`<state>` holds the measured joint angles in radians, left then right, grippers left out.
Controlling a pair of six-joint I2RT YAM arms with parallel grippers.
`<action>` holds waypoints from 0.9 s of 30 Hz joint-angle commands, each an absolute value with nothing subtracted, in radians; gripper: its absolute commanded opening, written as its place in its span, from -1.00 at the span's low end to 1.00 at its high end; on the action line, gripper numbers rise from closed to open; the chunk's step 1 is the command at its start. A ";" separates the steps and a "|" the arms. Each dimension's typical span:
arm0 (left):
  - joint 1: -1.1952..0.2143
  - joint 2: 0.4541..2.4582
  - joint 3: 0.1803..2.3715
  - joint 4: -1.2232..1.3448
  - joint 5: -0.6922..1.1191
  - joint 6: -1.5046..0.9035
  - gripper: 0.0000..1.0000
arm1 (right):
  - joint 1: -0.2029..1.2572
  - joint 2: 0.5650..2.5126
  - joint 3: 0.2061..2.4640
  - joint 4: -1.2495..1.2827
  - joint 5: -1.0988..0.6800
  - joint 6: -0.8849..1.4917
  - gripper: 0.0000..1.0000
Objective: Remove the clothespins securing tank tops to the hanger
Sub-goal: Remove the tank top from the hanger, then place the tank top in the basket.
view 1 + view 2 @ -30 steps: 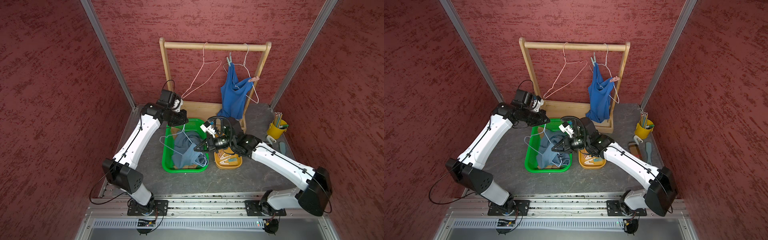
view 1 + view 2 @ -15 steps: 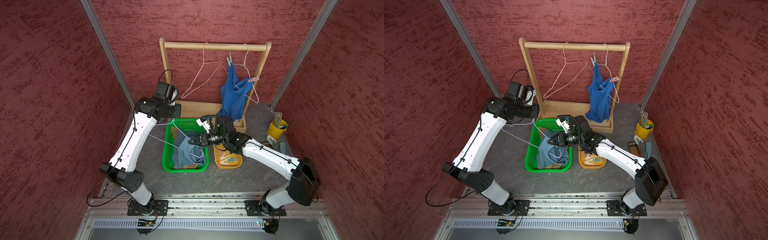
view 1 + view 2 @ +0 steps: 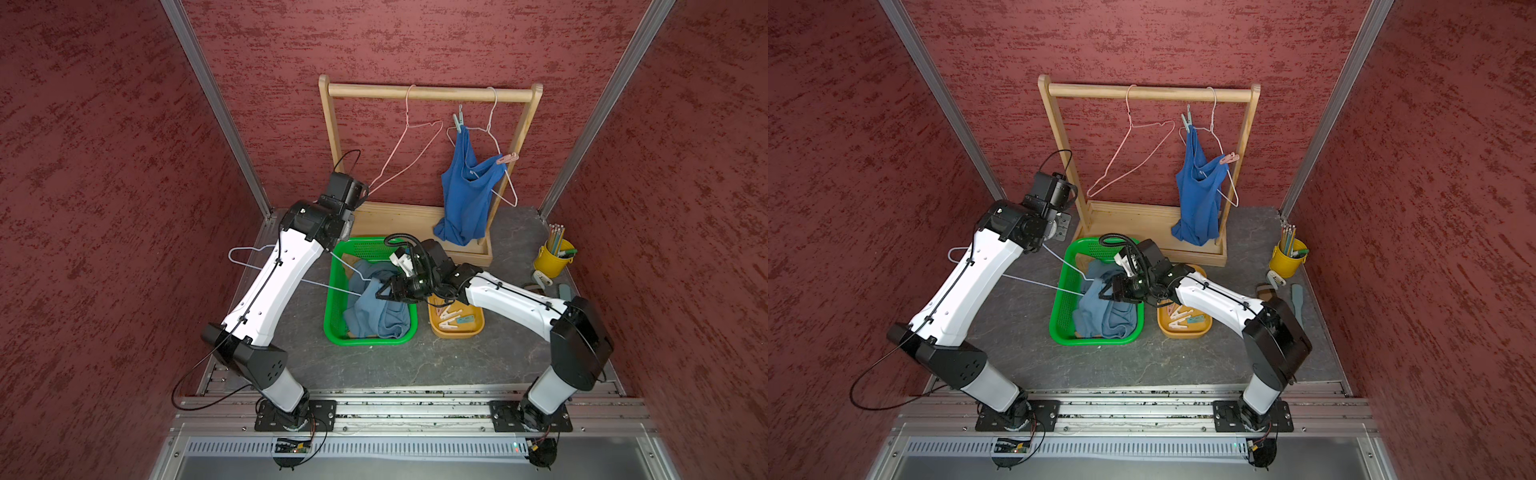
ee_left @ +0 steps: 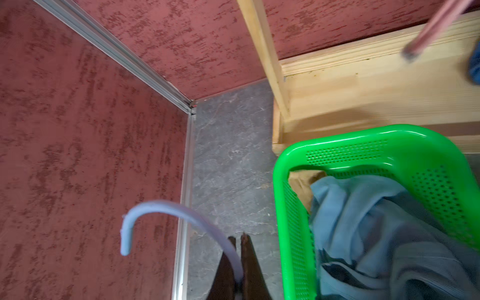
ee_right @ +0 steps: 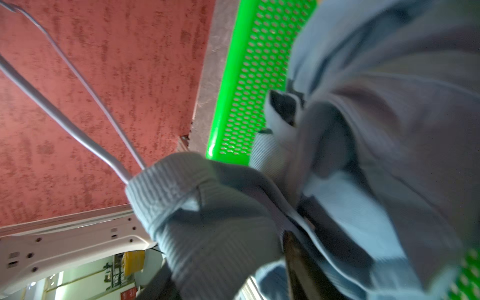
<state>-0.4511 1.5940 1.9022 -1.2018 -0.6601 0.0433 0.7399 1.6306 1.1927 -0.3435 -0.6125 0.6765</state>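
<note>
My left gripper [image 4: 238, 240] is shut on the neck of a pale blue wire hanger [image 3: 249, 266], held out to the left of the green basket [image 3: 332, 307]. The hanger's far corner is still inside a fold of the grey-blue tank top [image 3: 380, 311], which lies in the basket. My right gripper [image 3: 383, 292] hovers over that top; its jaws are apart and cloth bulges between them [image 5: 228, 272]. A tan tank top [image 4: 302, 181] peeks out beneath. The royal blue tank top [image 3: 467, 195] hangs on a white hanger, pinned by a teal clothespin [image 3: 457, 122] and a pink clothespin [image 3: 507, 158].
The wooden rack [image 3: 432, 92] also carries a bare pink hanger [image 3: 405, 153]. An orange tray [image 3: 478, 326] to the right of the basket holds several loose clothespins. A yellow cup of pencils [image 3: 552, 257] and small tools stand at the far right. Red walls close in on both sides.
My left arm has swung left and dragged the pale hanger out over the basket's left rim. My right gripper, shut on the grey-blue top before, has opened.
</note>
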 commanded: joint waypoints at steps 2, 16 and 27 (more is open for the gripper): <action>-0.466 1.527 1.842 -1.177 -0.808 0.091 -1.00 | 0.733 1.532 1.133 -0.445 -0.515 0.670 0.31; -0.449 1.308 1.696 -1.098 -0.402 0.005 -1.00 | 0.765 1.368 1.226 -0.367 -0.321 0.790 0.98; -0.460 1.354 1.643 -1.000 -0.429 0.002 -1.00 | 0.985 1.442 1.396 -0.443 -0.472 0.724 0.47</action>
